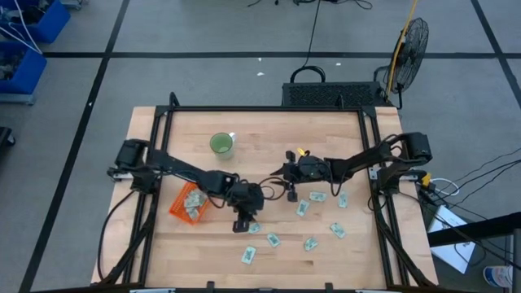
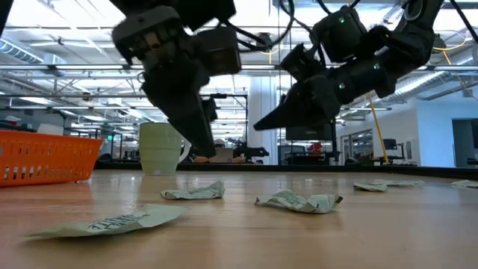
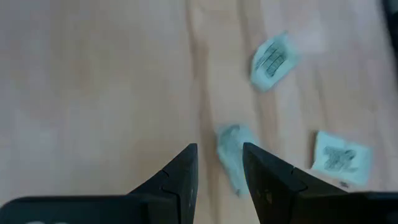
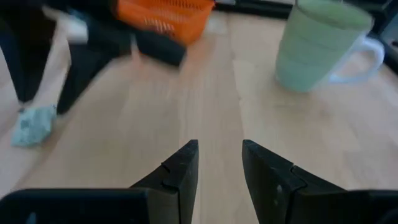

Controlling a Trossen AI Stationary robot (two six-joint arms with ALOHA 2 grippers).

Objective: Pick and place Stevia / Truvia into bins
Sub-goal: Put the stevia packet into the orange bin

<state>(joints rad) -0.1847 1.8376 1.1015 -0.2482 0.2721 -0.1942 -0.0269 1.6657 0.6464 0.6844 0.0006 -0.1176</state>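
Note:
Several white-and-green Stevia packets lie flat on the wooden table, among them one (image 1: 254, 229) right by my left gripper, with others at the centre right (image 1: 317, 196) and near the front (image 1: 247, 255). The orange bin (image 1: 189, 203) stands at the left and holds a few packets. My left gripper (image 1: 247, 213) is partly open and hovers just above the table, pointing down. A crumpled packet (image 3: 231, 152) lies just ahead of its fingertips and also shows in the low view (image 2: 193, 192). My right gripper (image 1: 286, 175) is partly open and empty, raised over the table's middle.
A round green cup (image 1: 221, 144) stands at the far centre-left and also shows in the right wrist view (image 4: 317, 46). Black frame rails run along the table's left, right and far edges. More packets lie toward the right front (image 1: 337, 230).

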